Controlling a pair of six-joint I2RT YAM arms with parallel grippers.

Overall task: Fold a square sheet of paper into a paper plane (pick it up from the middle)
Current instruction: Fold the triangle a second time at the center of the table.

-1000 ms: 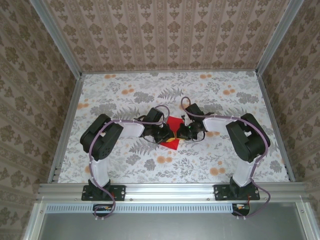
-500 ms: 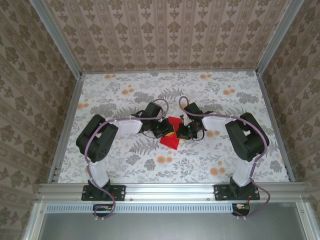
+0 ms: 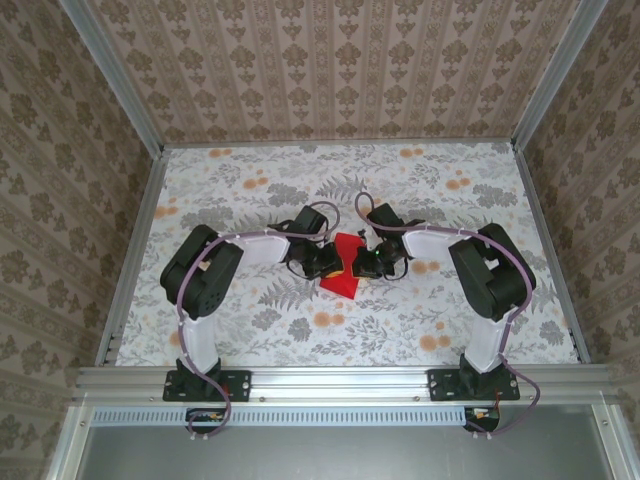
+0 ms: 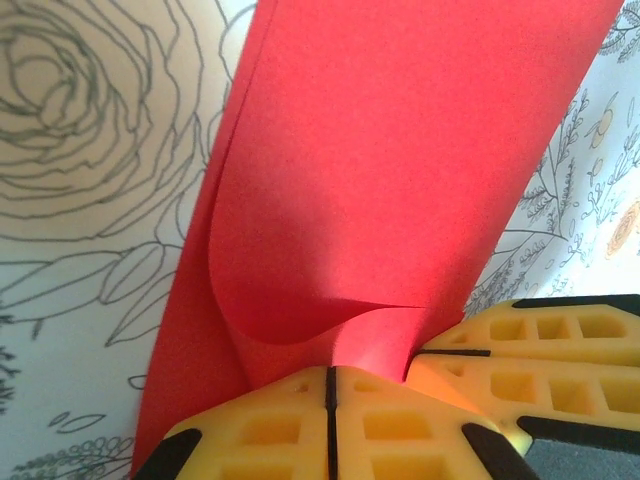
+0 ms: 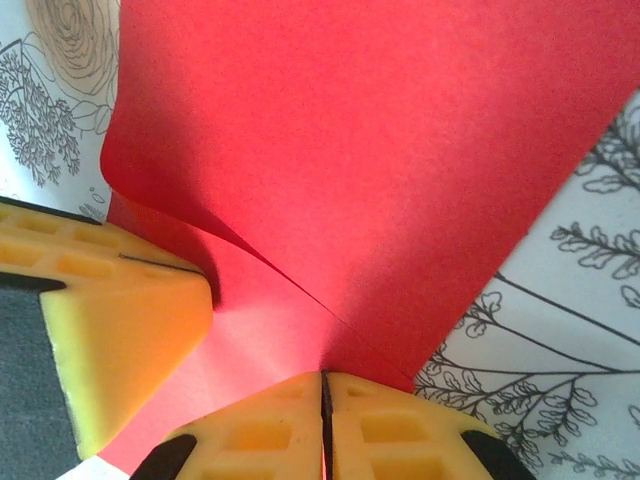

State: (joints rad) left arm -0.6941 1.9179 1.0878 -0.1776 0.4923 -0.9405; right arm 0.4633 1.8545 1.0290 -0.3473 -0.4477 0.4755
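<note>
Patterned wallpaper walls [image 3: 340, 70] on 3 sides, metal frame [image 3: 135, 240] round a floral tabletop [image 3: 230, 190] w/ grey leaves & orange blooms. Vs 1 s ago, left jaws have shifted a bit at mid-tabletop, & right jaws have stayed put. Left jaws & right jaws are each pinched shut on the square sheet of paper [image 3: 340, 283], tips nearly meeting. Sheet bows & curls up btw them, its lower corner pointing toward the near edge.
</note>
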